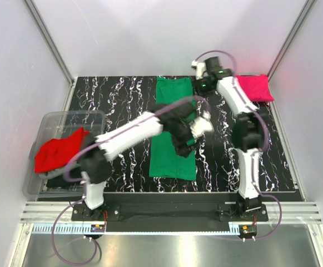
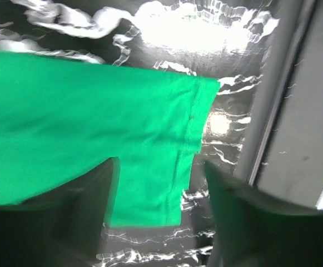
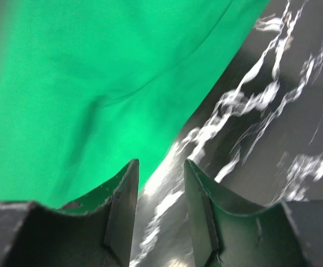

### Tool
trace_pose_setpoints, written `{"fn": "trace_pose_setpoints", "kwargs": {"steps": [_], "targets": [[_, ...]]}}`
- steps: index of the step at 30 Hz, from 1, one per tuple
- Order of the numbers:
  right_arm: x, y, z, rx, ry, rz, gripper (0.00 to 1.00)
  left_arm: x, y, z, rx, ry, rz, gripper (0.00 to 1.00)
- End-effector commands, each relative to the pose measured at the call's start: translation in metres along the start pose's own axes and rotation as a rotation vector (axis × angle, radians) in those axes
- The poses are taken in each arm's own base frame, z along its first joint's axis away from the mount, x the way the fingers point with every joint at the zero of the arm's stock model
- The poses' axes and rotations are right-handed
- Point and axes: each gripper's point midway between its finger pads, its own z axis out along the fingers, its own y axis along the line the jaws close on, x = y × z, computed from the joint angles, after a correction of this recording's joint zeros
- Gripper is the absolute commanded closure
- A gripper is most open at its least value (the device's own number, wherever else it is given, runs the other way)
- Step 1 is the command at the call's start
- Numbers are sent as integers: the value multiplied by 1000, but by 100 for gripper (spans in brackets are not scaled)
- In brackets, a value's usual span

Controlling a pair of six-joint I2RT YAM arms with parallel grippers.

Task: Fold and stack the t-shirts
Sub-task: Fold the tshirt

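- the green t-shirt [image 1: 172, 158] lies as a long narrow strip down the middle of the black marbled table [image 1: 122, 100].
- the left gripper [image 2: 161, 162] hovers over the strip's right edge, jaws wide apart, gripping nothing.
- the right gripper [image 3: 160, 167] moves above the table near the strip's far right corner, jaws a little apart, bare table showing between them.
- the magenta t-shirt [image 1: 254, 88] lies folded in the far right corner.
- the red t-shirt [image 1: 58, 150] lies in the clear bin [image 1: 66, 118] on the left.
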Motion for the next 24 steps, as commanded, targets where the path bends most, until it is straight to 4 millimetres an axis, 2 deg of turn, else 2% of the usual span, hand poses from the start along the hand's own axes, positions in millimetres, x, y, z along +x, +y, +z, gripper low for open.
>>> {"fn": "trace_pose_setpoints", "kwargs": {"steps": [1, 2, 3, 4, 5, 6, 7, 8, 9, 10, 11, 12, 13, 14, 17, 20, 24], "targets": [[-23, 44, -119, -176, -154, 293, 54, -10, 7, -96, -109, -248, -244, 22], [25, 52, -105, -218, -39, 380, 53, 10, 7, -89, -72, -229, -349, 23], [34, 71, -126, -288, -33, 437, 53, 22, 25, -104, -79, -287, -468, 25], [53, 80, -128, -317, 11, 477, 54, 47, 19, -88, -12, -257, -647, 27], [98, 91, -119, -336, 123, 545, 54, 60, 24, -85, -16, -256, -742, 32], [109, 102, -132, -362, 140, 590, 54, 73, 40, -93, -43, -307, -836, 34], [127, 109, -132, -368, 182, 630, 55, 95, 31, -76, 12, -275, -978, 35], [163, 118, -128, -366, 276, 694, 55, 103, 33, -73, 24, -287, -1038, 37], [173, 127, -137, -380, 298, 749, 55, 107, 42, -77, 11, -342, -1069, 39], [186, 133, -138, -382, 330, 774, 55, 121, 34, -64, 43, -321, -1146, 39], [211, 138, -138, -368, 392, 809, 55, 125, 35, -61, 46, -332, -1169, 40], [219, 138, -139, -348, 408, 825, 55, 128, 39, -57, 44, -347, -1184, 41], [229, 141, -138, -342, 438, 840, 55, 136, 35, -48, 59, -325, -1214, 41], [244, 144, -137, -334, 485, 861, 55, 139, 36, -44, 61, -319, -1228, 41], [268, 153, -133, -317, 564, 895, 53, 154, 36, -29, 69, -285, -1291, 40], [286, 167, -127, -317, 626, 867, 53, 166, 34, -14, 97, -244, -1352, 38], [297, 184, -118, -332, 673, 838, 52, 175, 31, 0, 116, -208, -1401, 40]]}}
